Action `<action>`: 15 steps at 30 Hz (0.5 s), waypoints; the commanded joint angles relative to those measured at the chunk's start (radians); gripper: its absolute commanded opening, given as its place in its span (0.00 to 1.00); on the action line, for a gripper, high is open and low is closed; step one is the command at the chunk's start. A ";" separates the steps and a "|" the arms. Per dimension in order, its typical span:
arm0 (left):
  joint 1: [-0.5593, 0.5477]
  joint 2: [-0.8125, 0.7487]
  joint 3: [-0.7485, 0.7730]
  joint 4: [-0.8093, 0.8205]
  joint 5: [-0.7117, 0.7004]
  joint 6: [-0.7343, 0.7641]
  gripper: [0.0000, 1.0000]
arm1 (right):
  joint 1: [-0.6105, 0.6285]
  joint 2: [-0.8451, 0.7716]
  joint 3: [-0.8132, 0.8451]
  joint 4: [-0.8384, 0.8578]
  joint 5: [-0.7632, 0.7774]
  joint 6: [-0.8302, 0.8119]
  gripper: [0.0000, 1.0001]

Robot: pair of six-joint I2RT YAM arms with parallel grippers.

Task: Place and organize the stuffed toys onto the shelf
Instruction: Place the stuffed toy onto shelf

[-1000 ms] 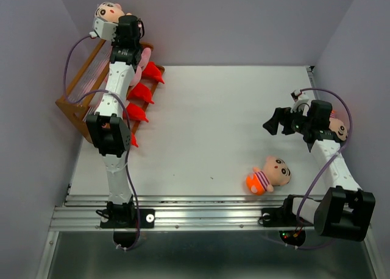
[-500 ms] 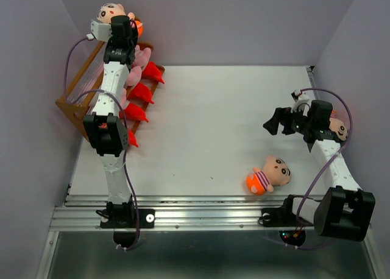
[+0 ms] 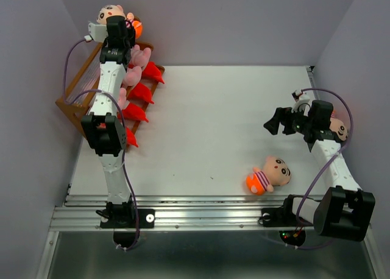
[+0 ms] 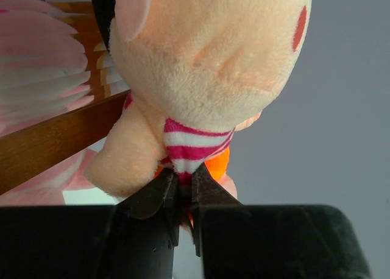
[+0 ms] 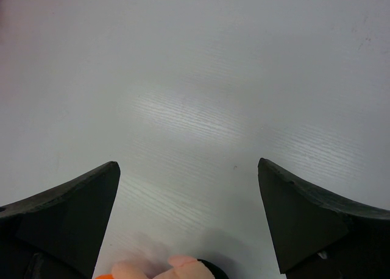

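We see the left gripper up at the top tier of the brown wooden stepped shelf with pale slats. Its jaws are nearly together, pinching the pink-striped shirt of a tan-headed plush boy doll with orange bottom — its head sits at the shelf's far upper corner. The pink striped plush pigs sit on the tier below and the red plush monsters on the lowest, some partly hidden by the arm. The right gripper hovers over the white table, jaws wide apart, nothing between them. A second boy doll lies on the table near the right arm's base — a third boy doll lies behind that arm, by the right wall.
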 commanded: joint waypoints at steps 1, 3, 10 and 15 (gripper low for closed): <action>0.011 -0.007 0.004 0.027 0.026 -0.011 0.21 | -0.005 -0.022 -0.010 0.052 0.000 -0.014 1.00; 0.014 -0.009 0.001 0.028 0.029 -0.016 0.22 | -0.014 -0.022 -0.010 0.052 0.000 -0.014 1.00; 0.020 -0.024 -0.033 0.037 0.043 -0.033 0.29 | -0.014 -0.022 -0.011 0.052 -0.002 -0.014 1.00; 0.023 -0.036 -0.058 0.050 0.055 -0.051 0.34 | -0.014 -0.019 -0.011 0.052 -0.004 -0.014 1.00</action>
